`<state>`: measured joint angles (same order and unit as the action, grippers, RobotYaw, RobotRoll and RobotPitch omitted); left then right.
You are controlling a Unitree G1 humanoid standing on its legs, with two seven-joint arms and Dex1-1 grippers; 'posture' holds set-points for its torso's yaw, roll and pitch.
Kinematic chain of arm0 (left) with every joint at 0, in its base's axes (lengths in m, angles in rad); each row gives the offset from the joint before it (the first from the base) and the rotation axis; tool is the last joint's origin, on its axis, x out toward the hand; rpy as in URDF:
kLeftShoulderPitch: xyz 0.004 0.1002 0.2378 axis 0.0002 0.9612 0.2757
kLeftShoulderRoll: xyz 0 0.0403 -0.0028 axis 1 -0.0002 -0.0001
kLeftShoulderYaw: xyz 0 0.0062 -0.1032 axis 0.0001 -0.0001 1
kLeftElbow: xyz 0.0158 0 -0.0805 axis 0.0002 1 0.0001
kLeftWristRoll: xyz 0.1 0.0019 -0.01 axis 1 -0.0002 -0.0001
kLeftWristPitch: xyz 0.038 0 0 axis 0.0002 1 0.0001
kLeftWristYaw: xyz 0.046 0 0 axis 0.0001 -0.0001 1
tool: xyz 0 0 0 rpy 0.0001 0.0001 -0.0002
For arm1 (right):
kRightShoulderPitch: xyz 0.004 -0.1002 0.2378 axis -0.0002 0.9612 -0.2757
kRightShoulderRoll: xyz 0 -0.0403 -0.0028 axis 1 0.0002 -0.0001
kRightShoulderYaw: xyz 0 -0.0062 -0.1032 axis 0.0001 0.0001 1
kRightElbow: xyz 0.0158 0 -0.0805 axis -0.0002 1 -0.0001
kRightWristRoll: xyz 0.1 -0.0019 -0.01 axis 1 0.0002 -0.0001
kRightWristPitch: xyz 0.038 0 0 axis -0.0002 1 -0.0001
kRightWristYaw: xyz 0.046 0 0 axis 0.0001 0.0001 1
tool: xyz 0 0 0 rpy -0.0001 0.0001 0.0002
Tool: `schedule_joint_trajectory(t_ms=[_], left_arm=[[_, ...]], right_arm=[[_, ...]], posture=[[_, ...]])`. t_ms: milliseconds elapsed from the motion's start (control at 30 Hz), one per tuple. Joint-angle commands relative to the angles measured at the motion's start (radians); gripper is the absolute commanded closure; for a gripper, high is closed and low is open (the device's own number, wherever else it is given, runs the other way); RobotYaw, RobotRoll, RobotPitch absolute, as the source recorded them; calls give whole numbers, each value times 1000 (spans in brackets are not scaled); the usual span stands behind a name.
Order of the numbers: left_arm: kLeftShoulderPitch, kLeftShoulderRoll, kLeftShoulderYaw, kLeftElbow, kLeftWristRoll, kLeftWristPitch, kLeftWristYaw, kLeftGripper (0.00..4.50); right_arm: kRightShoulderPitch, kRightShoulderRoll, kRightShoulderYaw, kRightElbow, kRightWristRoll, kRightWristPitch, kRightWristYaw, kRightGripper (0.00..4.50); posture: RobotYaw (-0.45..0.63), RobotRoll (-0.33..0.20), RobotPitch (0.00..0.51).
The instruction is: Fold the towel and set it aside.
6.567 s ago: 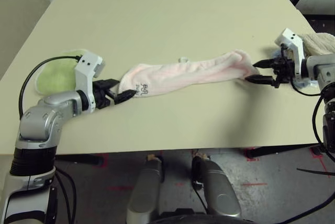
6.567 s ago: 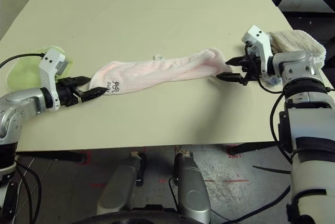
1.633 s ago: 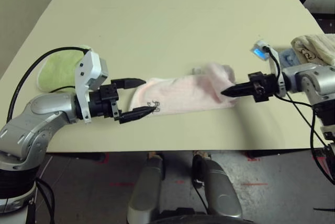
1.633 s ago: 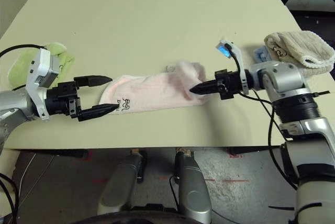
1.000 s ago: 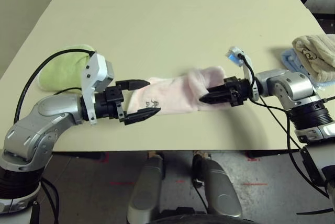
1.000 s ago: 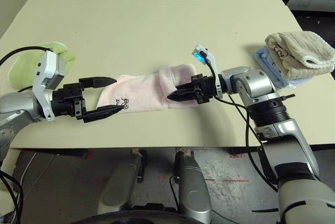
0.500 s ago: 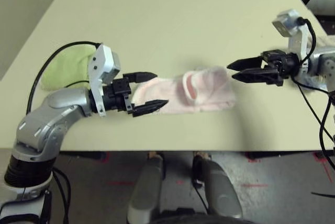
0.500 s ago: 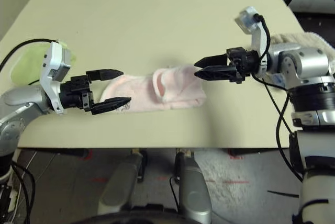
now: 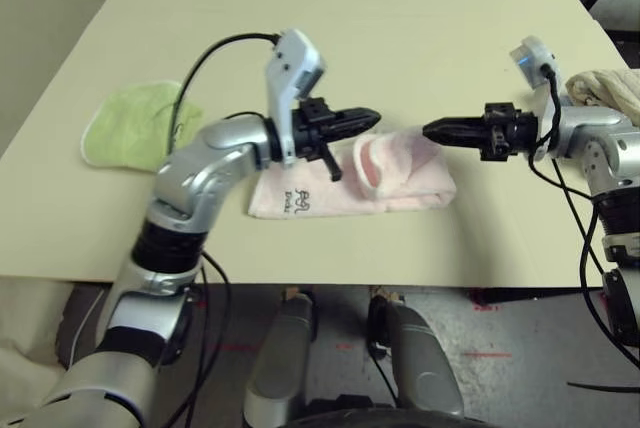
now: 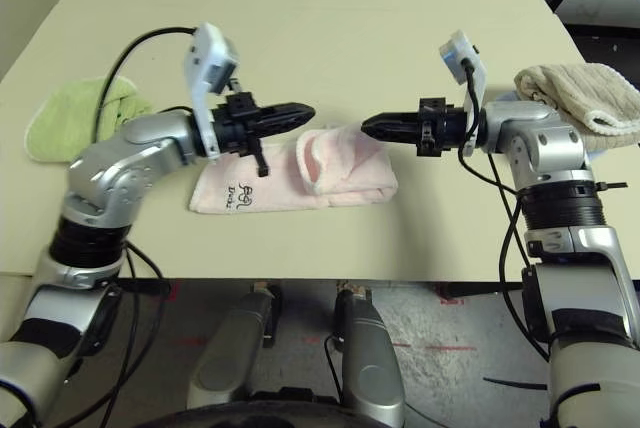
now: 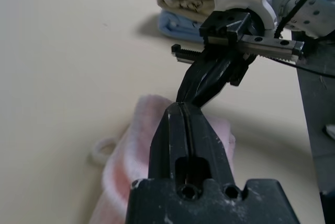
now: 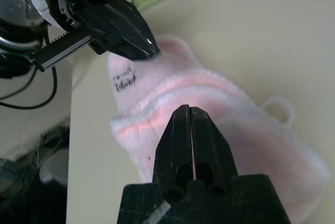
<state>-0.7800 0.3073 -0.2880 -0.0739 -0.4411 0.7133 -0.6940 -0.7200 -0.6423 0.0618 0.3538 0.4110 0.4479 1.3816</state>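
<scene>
Both of my claws have snapped closed and hold nothing; my left claw [image 9: 368, 116] has swung in over the towel [image 9: 385, 180], tip to tip with my right claw [image 9: 432, 131]. Towel lies folded on the counter [image 9: 400, 28] beneath them.

We've got a pale pink towel [image 9: 352, 181] w/ whiter edging, a small dark stitched motif [image 9: 303, 197] near one end and a white loop [image 12: 276, 108]. Table [image 9: 400, 28] is pale yellowish-cream. Light green towel [image 9: 135, 124] on one side, beige towel [image 10: 572, 92] over a blue one [image 11: 180, 24] on the other. Both grippers' fingers [image 11: 188, 130] are black, arms silver.
</scene>
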Motion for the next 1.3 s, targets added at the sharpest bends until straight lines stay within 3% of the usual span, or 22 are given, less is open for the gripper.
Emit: schedule_joint_trajectory(t_ms=[33,200,633,1067,1300], left_arm=[[-10,-31,-47,61,56,-17,-7,4500],[-2,-60,-90,123,115,3,-10,4500],[61,46,-89,155,218,47,-31,4500],[46,79,-57,206,275,-3,-14,4500],[10,1,45,99,163,34,-50,4500]], right_arm=[[26,13,22,-5,-22,-27,9,4482],[69,12,70,-5,-70,-49,20,4482],[81,-36,92,106,-162,-126,51,4482],[84,-70,81,192,-188,-176,71,4482],[69,-37,36,120,-87,-70,89,4482]], posture=[[118,0,149],[117,0,154],[125,0,161],[126,0,158],[122,0,156]])
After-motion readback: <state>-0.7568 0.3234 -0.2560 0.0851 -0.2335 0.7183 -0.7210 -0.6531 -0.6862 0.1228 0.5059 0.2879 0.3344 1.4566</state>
